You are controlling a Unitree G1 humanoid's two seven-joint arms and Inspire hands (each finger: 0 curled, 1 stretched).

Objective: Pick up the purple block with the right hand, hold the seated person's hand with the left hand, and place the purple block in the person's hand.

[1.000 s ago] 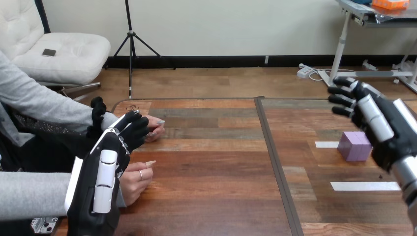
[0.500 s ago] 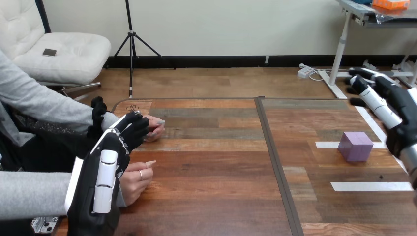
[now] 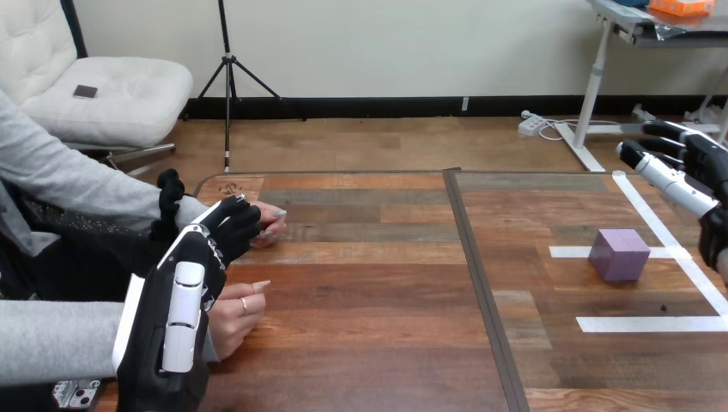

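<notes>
Purple block (image 3: 620, 254) rests on the right half of the counter (image 3: 378, 283), among white tape strips (image 3: 640, 324), with nothing touching it. Right robot hand (image 3: 697, 167) hovers beyond and above the block, well apart from it, spread open and empty. Left robot hand (image 3: 185, 292) overlaps the person's farther hand (image 3: 268, 221); whether it grasps that hand cannot be told. The block appears to be a rigid, light cube with smooth flat faces. Two opposing side faces probably offer the surest hold.

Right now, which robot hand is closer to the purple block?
The right hand, up at the view's right edge, just beyond the purple block. The left hand is far off across the table, at its left side.
</notes>
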